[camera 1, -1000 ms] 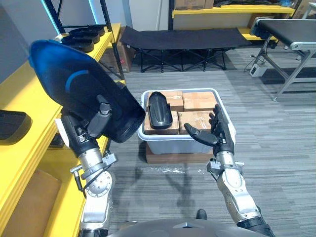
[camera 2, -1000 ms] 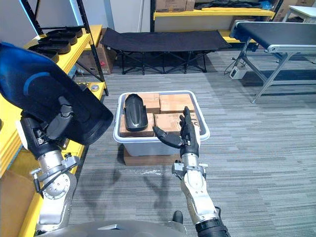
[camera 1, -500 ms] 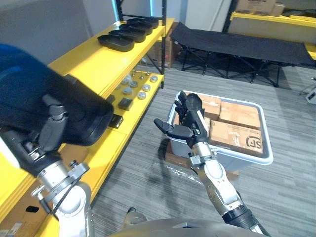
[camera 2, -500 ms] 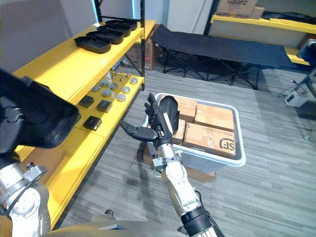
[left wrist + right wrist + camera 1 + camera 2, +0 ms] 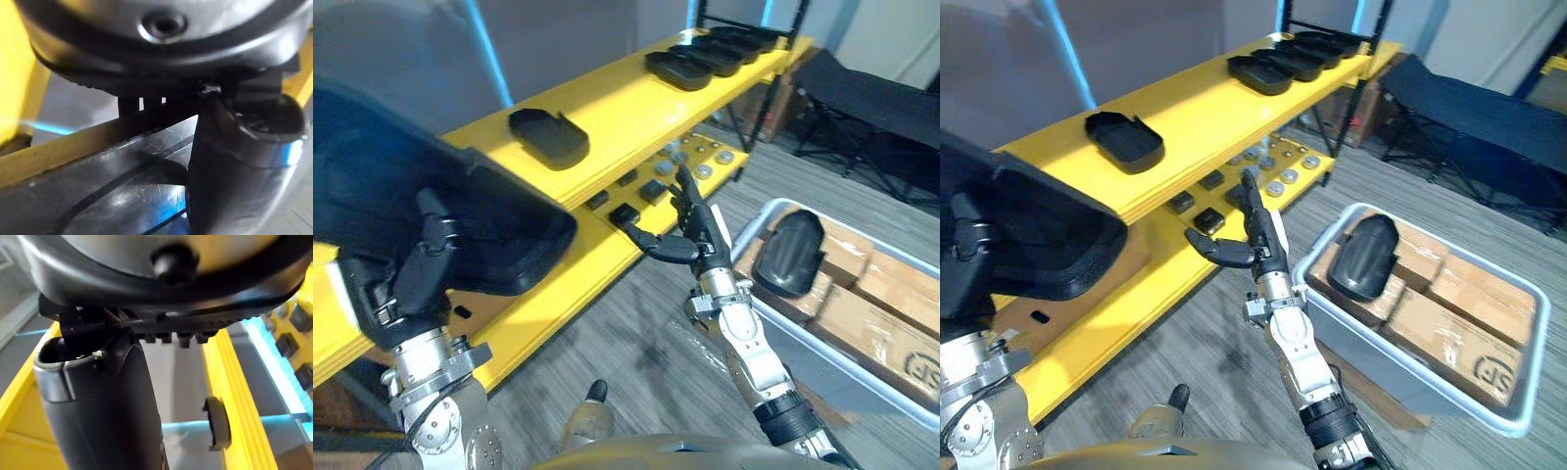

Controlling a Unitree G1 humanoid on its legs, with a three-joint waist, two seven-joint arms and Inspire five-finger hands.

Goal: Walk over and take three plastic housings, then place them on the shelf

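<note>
Still hauling the black housing point(image 5: 460, 211) in the left hand point(image 5: 416, 269), fingers curled under it and thumb hooked over its wall, holding it up high by the near end of the yellow shelf point(image 5: 626, 103), not set down yet. Biggest change over the last second: swung the whole view round from the grey bin point(image 5: 1405, 377) to face the shelf. So no real shuffling of the stuff itself, just a turn toward the drop-off. Now looking at a single housing point(image 5: 548, 139) already lying open side up on the top board, well apart from a row of housings point(image 5: 710, 51) at the far end. Plenty of bare yellow between those two, so probably heading for that stretch with the carried one. Keeping the right hand point(image 5: 695, 230) out in front of the lower board, fingers straight and spread, thumb out, holding nothing, near the small parts point(image 5: 656, 181) laid out there. Still left one spare housing point(image 5: 788, 253) propped on the cardboard boxes point(image 5: 1474, 294) in the bin. Reads as mid-delivery: grab done for this piece, placing still to do, and likely another trip to the bin afterwards.
</note>
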